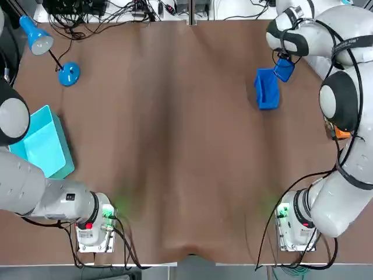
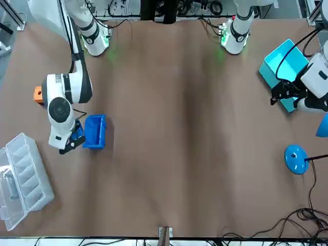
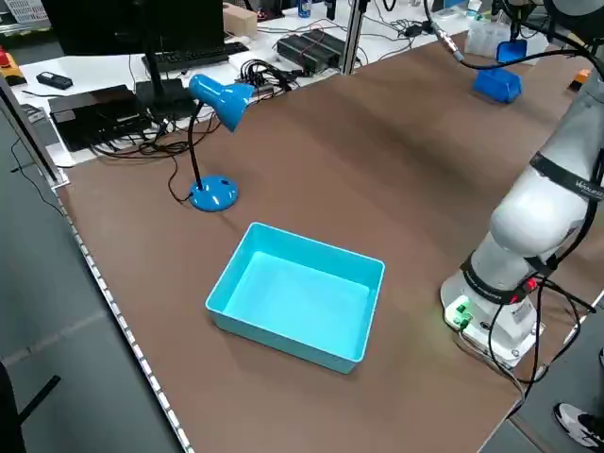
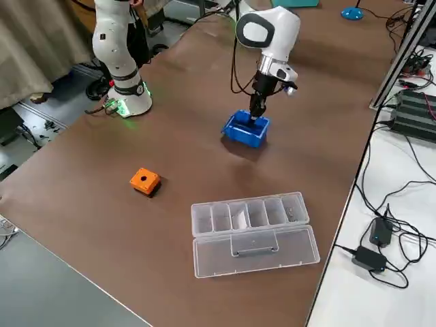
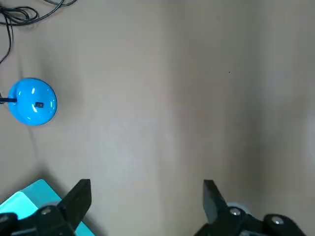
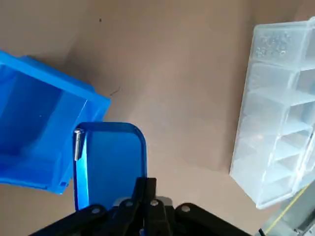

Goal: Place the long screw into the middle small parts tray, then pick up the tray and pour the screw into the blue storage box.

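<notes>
Lying in tray (image 6: 115,162), long screw (image 6: 78,144), right end effector (image 6: 146,189) clamping tray

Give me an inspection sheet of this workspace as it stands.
Surface: brown table, no spills seen.
Job's things: long screw lies in the small blue tray, held next to the blue storage box; not yet poured.
Clutter: clear organizer, orange block, cyan bin, blue lamp.
Grippers: right gripper shut on the tray; left gripper open, empty, near the cyan bin.
Cables: loose cables past the far edge.
Surroundings: keyboard on a side bench.
</notes>
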`<state>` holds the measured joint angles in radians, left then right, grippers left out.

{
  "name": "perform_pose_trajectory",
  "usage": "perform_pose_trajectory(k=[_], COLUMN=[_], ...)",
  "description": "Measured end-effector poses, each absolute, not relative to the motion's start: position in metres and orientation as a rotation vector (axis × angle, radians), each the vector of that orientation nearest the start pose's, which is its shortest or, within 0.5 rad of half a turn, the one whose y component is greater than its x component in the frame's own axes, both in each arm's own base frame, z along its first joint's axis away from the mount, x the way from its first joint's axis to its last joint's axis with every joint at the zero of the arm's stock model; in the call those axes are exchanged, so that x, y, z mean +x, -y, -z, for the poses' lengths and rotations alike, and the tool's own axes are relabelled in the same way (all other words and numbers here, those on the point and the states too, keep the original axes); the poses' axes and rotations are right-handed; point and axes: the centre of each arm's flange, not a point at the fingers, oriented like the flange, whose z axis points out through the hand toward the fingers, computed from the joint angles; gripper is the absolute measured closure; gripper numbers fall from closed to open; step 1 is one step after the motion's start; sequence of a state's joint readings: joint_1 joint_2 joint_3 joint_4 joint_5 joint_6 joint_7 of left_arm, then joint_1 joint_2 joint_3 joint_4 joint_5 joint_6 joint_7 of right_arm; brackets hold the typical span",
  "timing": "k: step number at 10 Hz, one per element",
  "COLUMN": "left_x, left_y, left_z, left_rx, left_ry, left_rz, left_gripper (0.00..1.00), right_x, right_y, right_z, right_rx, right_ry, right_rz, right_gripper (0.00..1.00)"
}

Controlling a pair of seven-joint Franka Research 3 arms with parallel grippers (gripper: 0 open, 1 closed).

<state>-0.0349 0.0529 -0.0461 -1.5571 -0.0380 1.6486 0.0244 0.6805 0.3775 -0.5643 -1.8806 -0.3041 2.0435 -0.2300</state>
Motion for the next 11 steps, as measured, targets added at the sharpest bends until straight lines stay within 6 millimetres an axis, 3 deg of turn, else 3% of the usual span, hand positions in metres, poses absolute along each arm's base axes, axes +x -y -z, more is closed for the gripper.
perform_pose_trajectory(k=[3,7,11], left_x=[0.576,0.576,0.576], left_y=[0.051,0.051,0.051], left_z=[-0.608,-0.608,-0.608], left_rx=[-3.178,-3.178,-3.178], left_ry=[-0.167,-0.167,-0.167], left_rz=[0.06,0.06,0.06], left_gripper=[0.0,0.0,0.0], right_x=[0.594,0.593,0.578], right_y=[-0.106,-0.106,-0.153], right_z=[-0.33,-0.331,-0.319], right_rx=[-3.527,-3.62,-3.754], right_ry=[0.874,0.804,0.741], right_rz=[-0.372,-0.37,-0.333], right_gripper=[0.98,0.98,0.98])
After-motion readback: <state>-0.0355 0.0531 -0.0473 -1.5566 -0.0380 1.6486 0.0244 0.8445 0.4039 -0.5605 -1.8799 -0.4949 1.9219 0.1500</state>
